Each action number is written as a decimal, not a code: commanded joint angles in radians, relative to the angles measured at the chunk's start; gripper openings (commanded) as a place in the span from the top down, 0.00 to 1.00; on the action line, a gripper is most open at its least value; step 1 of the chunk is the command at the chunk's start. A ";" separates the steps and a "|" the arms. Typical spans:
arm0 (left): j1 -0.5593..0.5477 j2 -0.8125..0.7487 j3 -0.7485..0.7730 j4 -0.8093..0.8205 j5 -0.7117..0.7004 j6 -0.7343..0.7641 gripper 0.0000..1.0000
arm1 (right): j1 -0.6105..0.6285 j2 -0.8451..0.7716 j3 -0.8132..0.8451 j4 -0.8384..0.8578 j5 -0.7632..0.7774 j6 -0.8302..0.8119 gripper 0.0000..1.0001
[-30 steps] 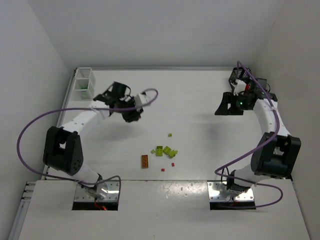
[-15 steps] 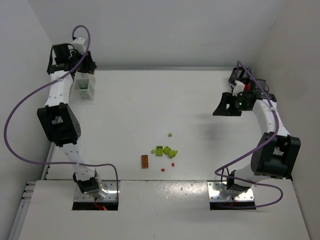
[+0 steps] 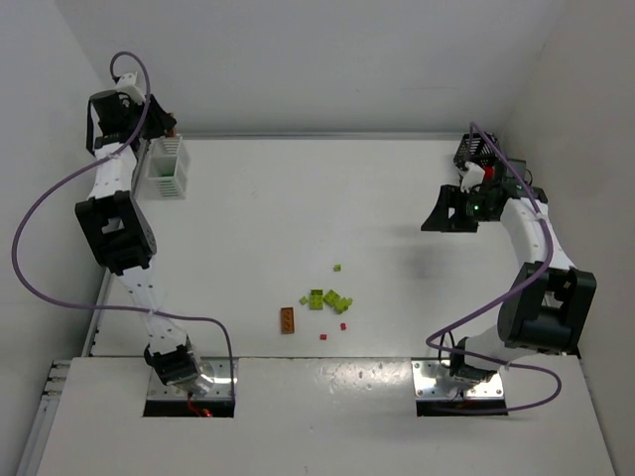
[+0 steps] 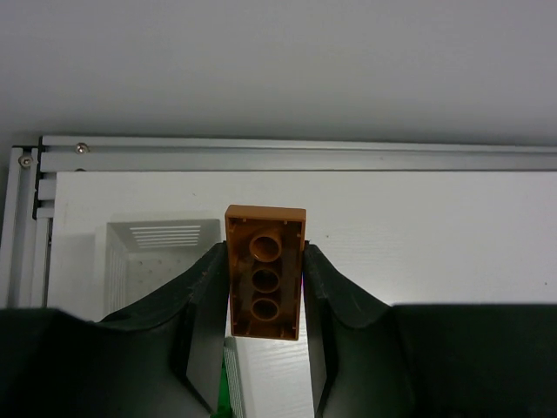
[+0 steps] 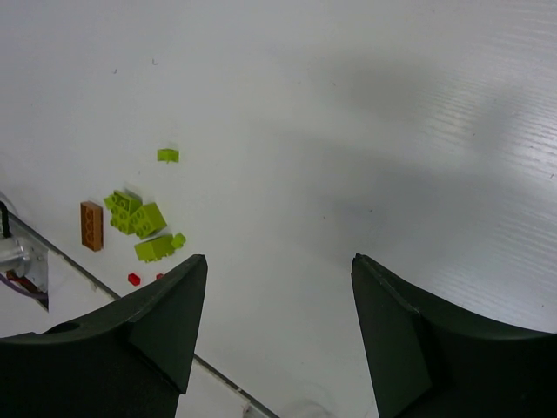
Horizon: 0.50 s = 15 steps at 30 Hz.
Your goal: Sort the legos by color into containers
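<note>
My left gripper (image 3: 157, 127) is at the back left corner, raised beside the white slatted bin (image 3: 167, 169). In the left wrist view it (image 4: 265, 251) is shut on an orange brick (image 4: 265, 272), underside facing the camera, and the white bin (image 4: 161, 248) lies below and to the left of the brick. My right gripper (image 3: 448, 212) is open and empty at the right, in front of the black bin (image 3: 474, 151). A second orange brick (image 3: 288, 319), lime bricks (image 3: 327, 298) and red bits (image 3: 323, 337) lie near the front middle.
The right wrist view, with the open gripper (image 5: 278, 259), shows the lime bricks (image 5: 139, 219), the orange brick (image 5: 91, 225) and a red bit (image 5: 133, 279) far to the left. An aluminium rail (image 4: 287, 155) and the walls border the table behind the white bin.
My left arm has swung from the left middle of the table up to the back left corner by the white bin. The right arm has barely moved.
</note>
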 commanded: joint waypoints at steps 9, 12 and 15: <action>0.009 0.078 0.101 0.098 -0.079 -0.037 0.94 | 0.006 -0.007 -0.008 0.029 -0.018 0.016 0.32; 0.018 0.099 0.101 0.098 -0.093 -0.025 0.94 | 0.006 0.004 0.002 0.029 -0.018 0.016 0.32; 0.019 0.100 0.101 0.089 -0.113 -0.025 0.94 | 0.006 0.013 0.012 0.029 -0.018 0.016 0.32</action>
